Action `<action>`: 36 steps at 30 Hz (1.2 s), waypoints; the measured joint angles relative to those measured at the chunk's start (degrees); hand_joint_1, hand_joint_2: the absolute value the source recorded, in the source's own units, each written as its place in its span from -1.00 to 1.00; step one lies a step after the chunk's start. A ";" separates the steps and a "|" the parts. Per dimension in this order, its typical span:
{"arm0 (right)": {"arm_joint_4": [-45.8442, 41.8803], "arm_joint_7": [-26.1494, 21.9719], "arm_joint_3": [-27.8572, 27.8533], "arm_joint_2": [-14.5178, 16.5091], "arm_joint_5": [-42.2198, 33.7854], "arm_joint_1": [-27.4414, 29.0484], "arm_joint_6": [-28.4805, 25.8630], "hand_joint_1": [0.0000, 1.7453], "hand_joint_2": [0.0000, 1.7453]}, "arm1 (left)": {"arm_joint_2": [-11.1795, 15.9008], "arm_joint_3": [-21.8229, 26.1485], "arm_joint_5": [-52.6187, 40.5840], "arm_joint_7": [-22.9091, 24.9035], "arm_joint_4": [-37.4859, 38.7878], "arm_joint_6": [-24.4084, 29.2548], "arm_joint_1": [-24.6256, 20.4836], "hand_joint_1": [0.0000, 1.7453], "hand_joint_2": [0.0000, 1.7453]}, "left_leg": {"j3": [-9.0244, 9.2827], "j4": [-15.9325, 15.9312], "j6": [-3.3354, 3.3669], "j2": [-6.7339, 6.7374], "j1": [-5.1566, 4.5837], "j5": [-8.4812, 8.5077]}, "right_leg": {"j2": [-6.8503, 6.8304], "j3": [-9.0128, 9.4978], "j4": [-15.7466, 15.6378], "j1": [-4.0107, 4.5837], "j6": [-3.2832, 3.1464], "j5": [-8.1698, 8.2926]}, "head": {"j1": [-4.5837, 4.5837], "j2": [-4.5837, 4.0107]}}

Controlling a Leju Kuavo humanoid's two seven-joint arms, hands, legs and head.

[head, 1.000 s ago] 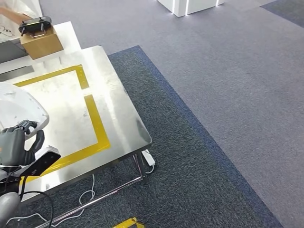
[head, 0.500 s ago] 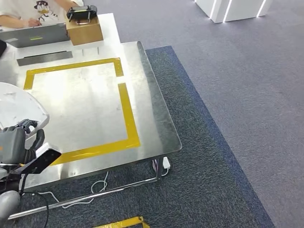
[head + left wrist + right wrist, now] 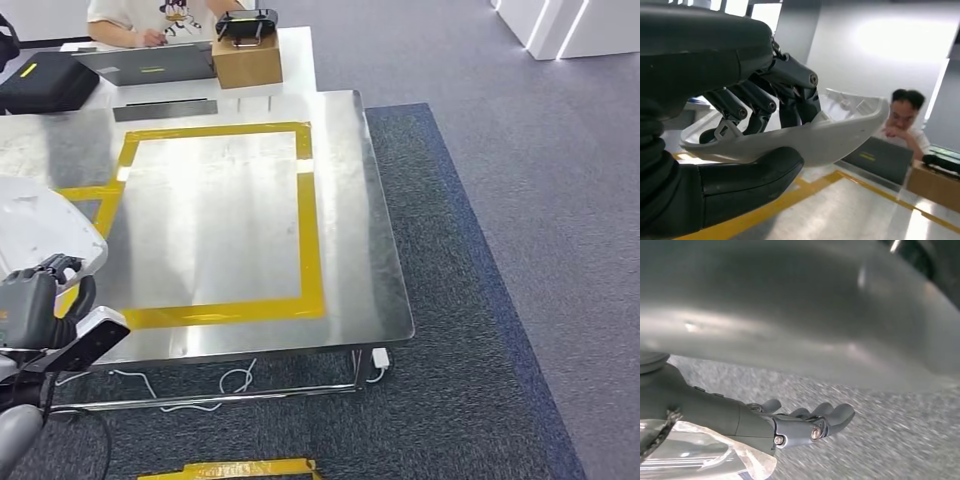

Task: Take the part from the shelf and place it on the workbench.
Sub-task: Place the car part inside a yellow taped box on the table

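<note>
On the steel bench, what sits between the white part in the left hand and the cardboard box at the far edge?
Head view: between the white part and the cardboard box, bare steel and yellow tape.

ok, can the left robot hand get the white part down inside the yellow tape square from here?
Probably yes: the left robot hand grips the white part at the workbench edge, and the yellow tape square looks bare.

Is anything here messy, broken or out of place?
Nothing looks broken or spilled. The left hand holds the white part intact above the steel workbench. Loose white cables trail on the carpet under the bench, a bit untidy. A strip of yellow tape lies on the carpet.
</note>
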 joint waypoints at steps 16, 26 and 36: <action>-0.39 -0.61 -0.86 -0.01 -0.29 0.29 0.00 -1.00 -1.00 | -0.05 -0.21 -0.25 0.20 -0.11 -0.25 -0.12 1.00 1.00 | 2.38 -5.78 2.67 5.86 -0.21 3.53 | -2.60 -1.46 8.27 0.49 2.38 -7.49 | 0.29 0.00; -0.63 -0.72 -1.46 -0.01 -0.47 1.22 0.01 -1.00 -1.00 | -0.23 -1.23 -0.97 0.04 -0.11 -1.02 -0.43 1.00 1.00 | 3.27 -5.06 2.32 3.26 -0.77 2.33 | -1.29 -0.97 0.57 0.59 1.55 0.11 | 0.35 0.00; -0.94 -0.55 -1.49 -0.01 -1.18 1.31 0.17 -1.00 -1.00 | -0.22 -3.44 -2.07 -0.18 -0.07 -2.99 -2.53 1.00 1.00 | 3.66 -5.86 1.73 3.27 -0.56 2.53 | -1.22 -0.88 0.67 0.93 0.77 -0.20 | 0.35 0.00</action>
